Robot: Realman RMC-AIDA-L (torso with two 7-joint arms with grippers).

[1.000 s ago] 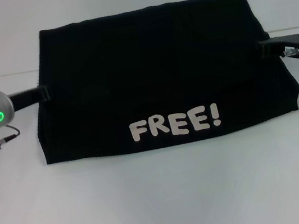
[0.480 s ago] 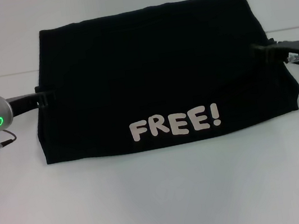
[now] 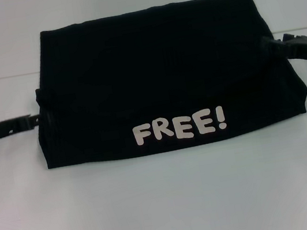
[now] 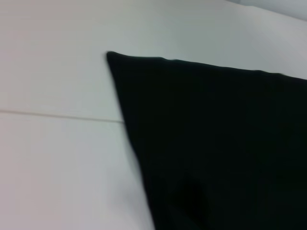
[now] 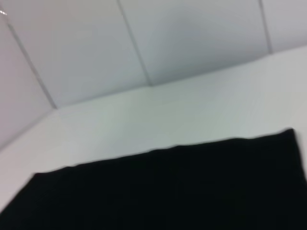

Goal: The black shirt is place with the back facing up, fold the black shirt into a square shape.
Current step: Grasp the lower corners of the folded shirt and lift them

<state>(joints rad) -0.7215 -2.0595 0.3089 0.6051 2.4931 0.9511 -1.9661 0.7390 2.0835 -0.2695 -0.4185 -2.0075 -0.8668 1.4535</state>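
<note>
The table point(image 3: 168, 206) was a plain pale slab, smooth and matte. On it, centred, lay the shirt point(image 3: 158, 73): soft matte black cloth, already a wide rectangle with its long axis running left to right, white "FREE!" lettering point(image 3: 179, 127) near the front edge. The left gripper point(image 3: 33, 119) sat at the shirt's left edge, the right gripper point(image 3: 274, 46) at its right edge, the cloth lying inward of both. Neither looked clearly nearer. Neither pair of fingers was clamped on cloth; whether either pair was apart could not be told.

White table point(image 3: 168, 206), pale wall point(image 5: 144, 38)
</note>
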